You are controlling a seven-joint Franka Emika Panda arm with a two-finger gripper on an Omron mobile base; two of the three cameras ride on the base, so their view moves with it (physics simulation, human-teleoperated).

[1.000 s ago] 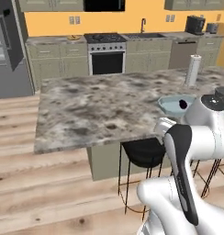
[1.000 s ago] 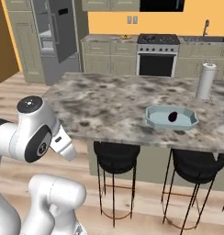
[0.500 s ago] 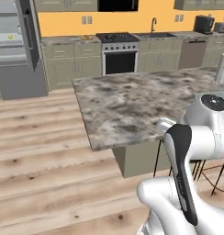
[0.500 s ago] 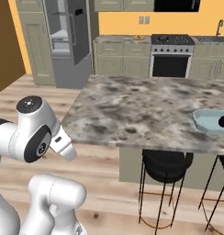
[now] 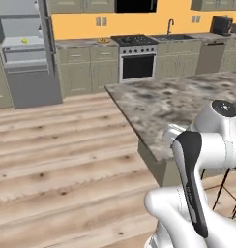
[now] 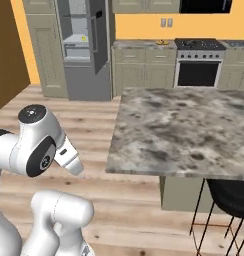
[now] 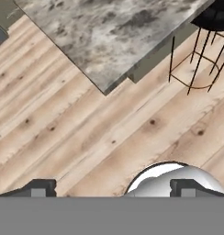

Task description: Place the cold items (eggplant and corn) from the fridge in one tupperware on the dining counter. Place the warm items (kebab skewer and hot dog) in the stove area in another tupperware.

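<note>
Granite tabletop (image 7: 114,36) lies ahead of the jaws, which are spread wide and carry nothing. Fridge (image 6: 84,47) stands open far beyond them; a small yellow item (image 6: 83,38) on its shelf, possibly the corn. Judgement: square the base to the opening before reaching.

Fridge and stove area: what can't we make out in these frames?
- Fridge shelves, right base view: one small yellow item, too small to identify; the open door hides the rest.
- Counter left of the stove, left base view: something yellowish, too small to name.
- Dining counter, left base view: arm and frame edge cut off its right part.
</note>
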